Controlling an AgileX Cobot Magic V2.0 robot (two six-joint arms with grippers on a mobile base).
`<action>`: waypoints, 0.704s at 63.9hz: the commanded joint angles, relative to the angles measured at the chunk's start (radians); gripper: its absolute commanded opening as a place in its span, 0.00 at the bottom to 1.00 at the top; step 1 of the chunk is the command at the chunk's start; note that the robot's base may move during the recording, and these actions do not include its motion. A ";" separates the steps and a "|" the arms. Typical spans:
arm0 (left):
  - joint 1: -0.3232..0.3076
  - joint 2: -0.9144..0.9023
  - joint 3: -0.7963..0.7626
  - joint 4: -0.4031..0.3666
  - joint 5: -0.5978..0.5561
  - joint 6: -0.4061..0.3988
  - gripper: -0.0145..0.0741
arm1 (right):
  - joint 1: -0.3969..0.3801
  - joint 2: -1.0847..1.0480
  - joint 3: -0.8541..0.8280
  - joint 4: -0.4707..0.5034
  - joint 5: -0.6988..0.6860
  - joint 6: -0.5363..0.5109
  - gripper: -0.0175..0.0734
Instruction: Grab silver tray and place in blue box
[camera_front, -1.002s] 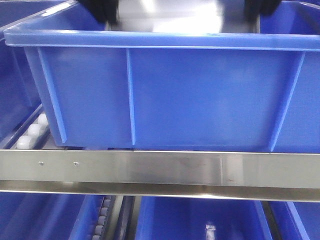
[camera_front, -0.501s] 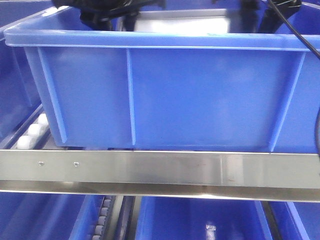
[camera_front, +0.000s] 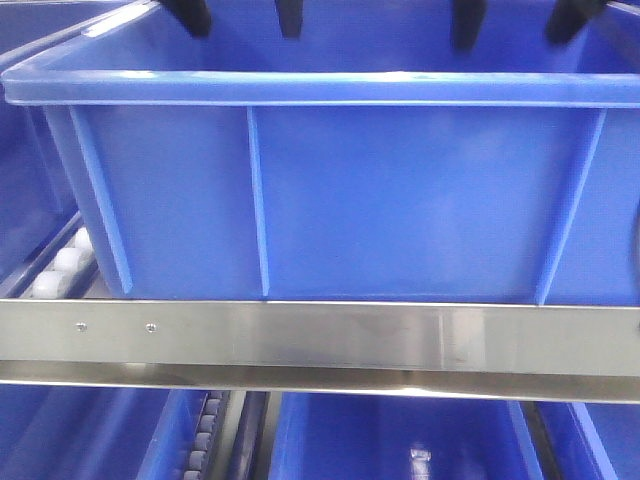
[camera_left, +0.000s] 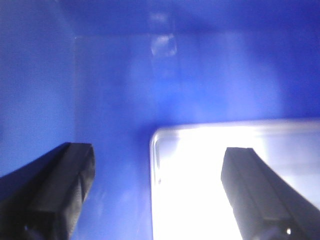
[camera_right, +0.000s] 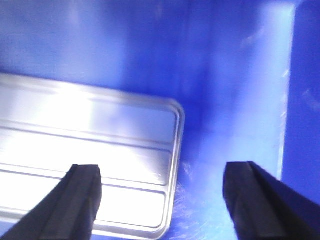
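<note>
Inside the large bright blue plastic crate (camera_front: 330, 200), flat on its floor, lies the shiny rectangular silver metal tray (camera_right: 90, 165) with rounded corners, a raised rim and long raised ridges across its floor. I see one corner of it in each wrist view; the front view hides it behind the crate wall. I judge it light, stiff and slippery, with a thin rim that would be the only real place to pinch, best at both short ends at once.

My left gripper (camera_left: 157, 195) hangs above the tray's left corner with its dark fingers spread wide, one over bare blue floor and one over the metal, gripping nothing. My right gripper (camera_right: 165, 200) hangs over the opposite corner, equally spread and empty. From the front, four dark fingertips (camera_front: 290, 15) poke just above the crate's thick rolled rim, pointing down. I judge the placing done.
</note>
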 joint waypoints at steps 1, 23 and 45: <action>0.000 -0.090 -0.064 -0.027 0.026 0.068 0.64 | -0.006 -0.110 -0.033 -0.022 -0.048 -0.011 0.68; -0.005 -0.272 -0.039 -0.023 0.136 0.138 0.18 | -0.003 -0.280 -0.021 -0.041 -0.016 -0.029 0.25; -0.018 -0.599 0.424 -0.001 -0.061 0.136 0.06 | 0.008 -0.504 0.309 -0.041 -0.131 -0.064 0.25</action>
